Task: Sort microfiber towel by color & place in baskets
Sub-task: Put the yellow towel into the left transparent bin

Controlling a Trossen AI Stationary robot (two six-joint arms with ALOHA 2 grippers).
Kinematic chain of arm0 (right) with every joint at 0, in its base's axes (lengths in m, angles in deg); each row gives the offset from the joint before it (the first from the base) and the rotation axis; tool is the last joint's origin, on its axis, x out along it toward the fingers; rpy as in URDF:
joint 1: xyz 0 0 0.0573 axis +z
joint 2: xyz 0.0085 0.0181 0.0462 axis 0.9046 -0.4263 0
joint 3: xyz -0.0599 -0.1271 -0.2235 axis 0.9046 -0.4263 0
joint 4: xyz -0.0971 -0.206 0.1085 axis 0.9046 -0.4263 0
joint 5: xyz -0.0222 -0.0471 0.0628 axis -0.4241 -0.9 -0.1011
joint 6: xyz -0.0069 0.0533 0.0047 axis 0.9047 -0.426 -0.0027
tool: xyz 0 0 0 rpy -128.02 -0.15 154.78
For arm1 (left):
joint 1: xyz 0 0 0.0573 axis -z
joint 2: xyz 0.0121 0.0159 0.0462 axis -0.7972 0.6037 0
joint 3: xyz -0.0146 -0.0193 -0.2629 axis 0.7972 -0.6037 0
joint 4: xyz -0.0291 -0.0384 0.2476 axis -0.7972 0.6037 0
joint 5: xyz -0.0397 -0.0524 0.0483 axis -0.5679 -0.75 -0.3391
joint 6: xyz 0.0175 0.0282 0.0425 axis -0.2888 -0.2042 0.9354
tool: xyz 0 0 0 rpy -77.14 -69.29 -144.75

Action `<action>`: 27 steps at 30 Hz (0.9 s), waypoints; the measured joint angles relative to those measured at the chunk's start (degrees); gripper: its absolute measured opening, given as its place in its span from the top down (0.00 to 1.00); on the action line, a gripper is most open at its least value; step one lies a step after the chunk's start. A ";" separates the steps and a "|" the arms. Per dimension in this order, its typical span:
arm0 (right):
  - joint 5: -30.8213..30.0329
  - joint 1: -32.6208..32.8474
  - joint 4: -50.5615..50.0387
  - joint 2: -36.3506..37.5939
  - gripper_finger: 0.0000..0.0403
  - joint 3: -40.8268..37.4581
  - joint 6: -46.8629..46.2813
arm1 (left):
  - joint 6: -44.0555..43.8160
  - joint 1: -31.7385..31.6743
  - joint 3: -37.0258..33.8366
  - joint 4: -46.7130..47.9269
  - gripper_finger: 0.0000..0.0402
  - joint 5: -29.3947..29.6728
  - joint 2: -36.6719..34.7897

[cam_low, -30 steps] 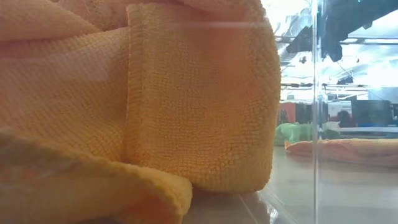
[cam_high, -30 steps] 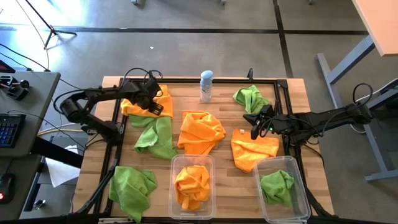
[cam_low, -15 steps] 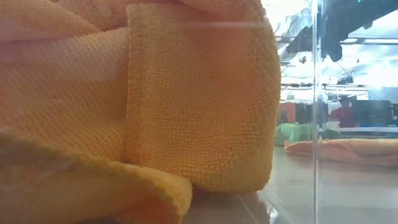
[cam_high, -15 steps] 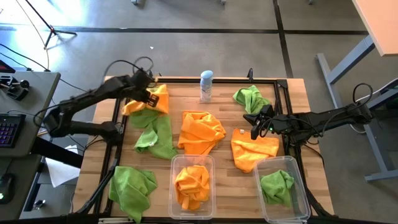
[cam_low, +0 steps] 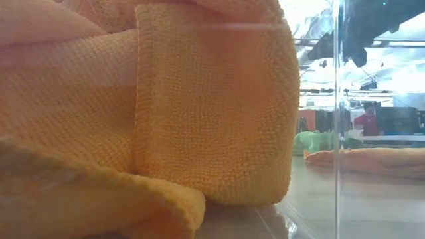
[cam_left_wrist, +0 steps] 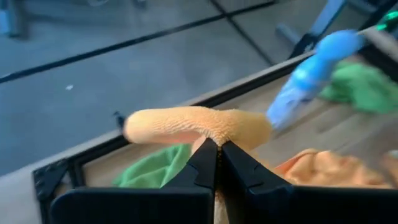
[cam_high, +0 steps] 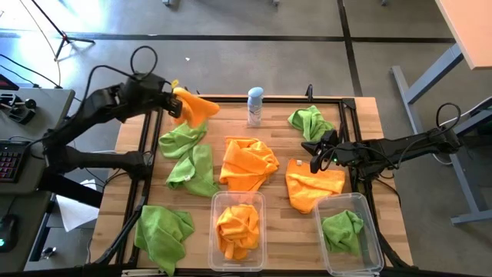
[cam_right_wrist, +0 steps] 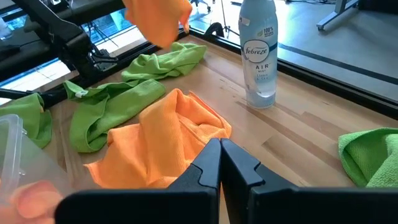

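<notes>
Now that the left hand (cam_high: 178,102) has clamped an orange towel (cam_high: 196,108) and lifted it upper left, transfer to the orange basket (cam_high: 237,201) follows; right hand (cam_high: 315,164) closed, empty

A grey concrete floor (cam_high: 254,46) crossed by dark seams is seen around a wooden surface (cam_high: 280,131). A grey desk (cam_high: 19,146) with a keyboard (cam_high: 9,158) is placed at one side, a pale table (cam_high: 469,31) in a far corner.
</notes>
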 joint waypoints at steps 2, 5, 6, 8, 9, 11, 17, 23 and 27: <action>0.36 0.00 0.01 0.00 1.00 0.00 -0.02 | -0.17 2.15 1.74 -0.09 1.00 0.03 0.25; 1.60 0.00 0.02 0.00 1.00 0.00 -0.02 | -1.42 6.49 3.56 0.00 1.00 0.03 0.71; 1.93 0.00 0.02 -0.02 1.00 0.00 -0.02 | -2.17 8.31 4.11 -0.02 1.00 0.05 1.05; 2.14 0.00 0.02 0.00 1.00 0.00 -0.06 | -3.78 12.31 4.70 -0.08 1.00 0.42 1.81; 2.14 0.00 0.02 0.00 1.00 0.00 -0.21 | -4.73 14.52 5.00 -0.01 1.00 1.15 2.47; 2.19 0.00 0.02 -0.02 1.00 0.00 -0.56 | -6.62 19.49 5.48 -0.05 1.00 3.55 3.94; 4.59 0.00 0.01 0.00 1.00 0.00 -0.63 | -11.65 33.41 10.19 -0.03 1.00 10.45 10.82; 6.60 0.02 -1.23 -0.02 1.00 0.00 -0.69 | -13.75 43.96 18.87 -0.02 1.00 15.10 19.31; 8.15 0.04 -1.62 0.00 1.00 0.00 -4.45 | -13.73 49.21 26.17 0.21 1.00 16.21 25.11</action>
